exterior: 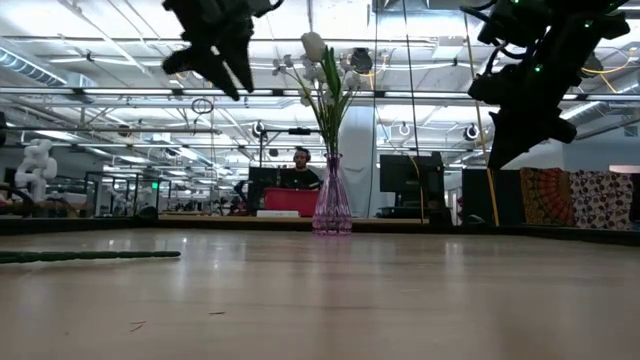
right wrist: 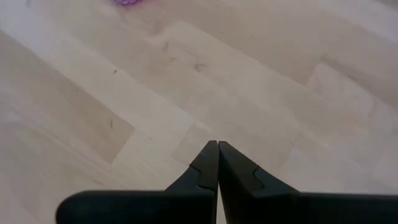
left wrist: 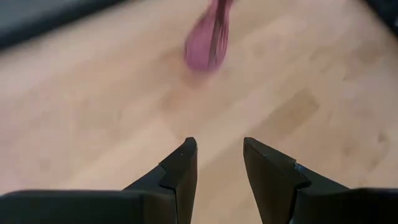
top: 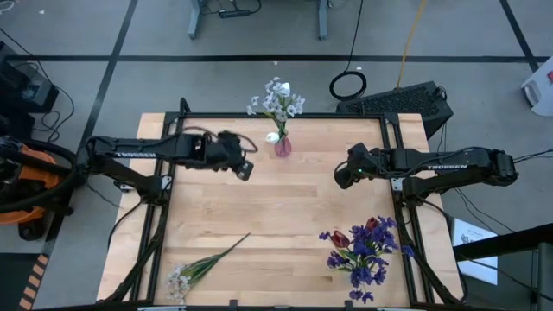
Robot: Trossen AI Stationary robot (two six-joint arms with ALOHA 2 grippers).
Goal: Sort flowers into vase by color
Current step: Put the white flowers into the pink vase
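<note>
pink vase (top: 282, 145) stands at the far middle of the desk (top: 285, 216), holding white flowers (top: 276, 99). left gripper (top: 245, 168) hangs above the desk just left of the vase, jaws apart, nothing between them. right gripper (top: 343, 175) hovers right of centre, jaws pressed shut and empty. purple and dark red flowers (top: 363, 246) lie in a heap at the near right. one white spray (top: 194, 269) lies at the near left.

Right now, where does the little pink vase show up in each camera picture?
High view: pink vase at the table's far edge, middle.
Low view: centre, holding white flowers.
Left wrist view: blurred, at top.
Right wrist view: a sliver at the top edge.
Shared landmark: wooden tabletop.
</note>
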